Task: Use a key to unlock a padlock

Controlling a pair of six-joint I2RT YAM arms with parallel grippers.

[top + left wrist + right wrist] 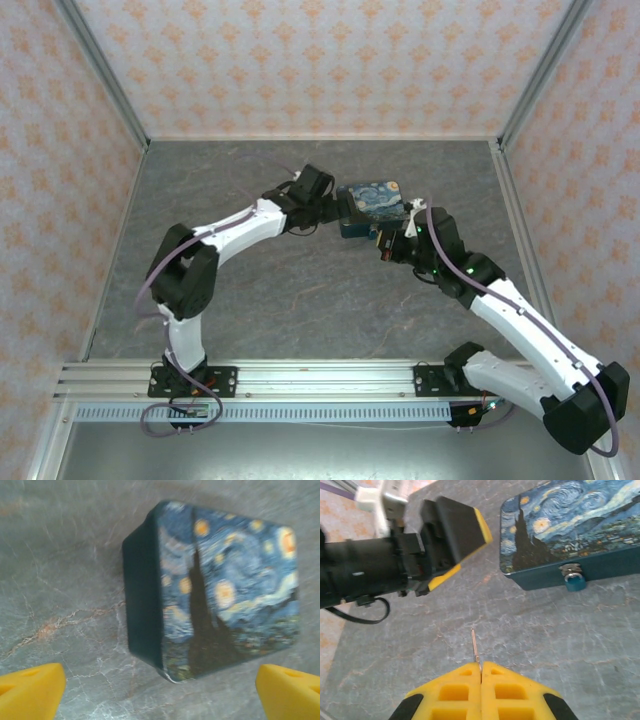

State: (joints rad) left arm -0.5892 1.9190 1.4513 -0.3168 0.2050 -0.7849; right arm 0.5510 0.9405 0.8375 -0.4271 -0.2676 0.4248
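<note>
The padlock (574, 578), a tiny teal-blue body under a metal hasp, hangs on the front wall of the starry-night box (570, 525). My right gripper (481, 668) is shut on the key (475, 647). Its thin blade sticks out over the table, short of the padlock and to its left. My left gripper (160, 702) stands open at the box's (215, 590) left end. Both yellow fingertips (30, 690) are just short of the box, with nothing between them. From above, the left gripper (338, 208) meets the box (372, 200) from the left and the right gripper (383, 248) from the front.
The grey marbled table (300, 290) is walled on three sides by patterned panels (320, 60). A metal rail (310, 378) carrying both arm bases runs along the near edge. The left arm's wrist and cable (365, 575) reach in at the left of the right wrist view.
</note>
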